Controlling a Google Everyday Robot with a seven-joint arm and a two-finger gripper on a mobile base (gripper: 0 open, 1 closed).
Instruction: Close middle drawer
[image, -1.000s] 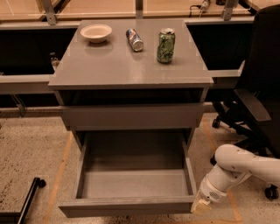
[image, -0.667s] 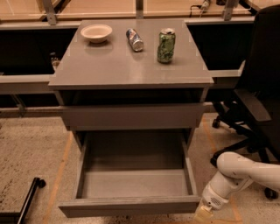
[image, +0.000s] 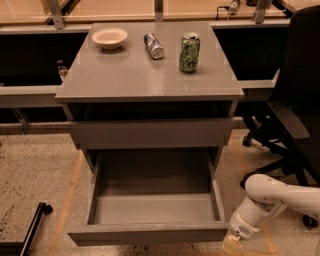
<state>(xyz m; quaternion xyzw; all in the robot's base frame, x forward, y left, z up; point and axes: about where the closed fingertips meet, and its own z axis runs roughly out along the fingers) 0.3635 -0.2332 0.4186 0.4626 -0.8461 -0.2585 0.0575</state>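
End effector (image: 232, 245) sits at the bottom edge of the view, just off the right corner of the middle drawer's front. Released or clenched: cannot tell, it's mostly cut off. Contact with the drawer: cannot tell either. White arm (image: 280, 197) runs from it up and to the right.

Middle drawer (image: 152, 202) is pulled far out of the table (image: 150, 82), with its grey box interior exposed. The upper drawer front (image: 150, 133) sits above it.

On the table top: white bowl (image: 109, 37) back left, silver can (image: 153, 45) lying on its side, green can (image: 189, 52) upright to its right. Black office chair (image: 295, 115) stands right of the table, behind the arm.
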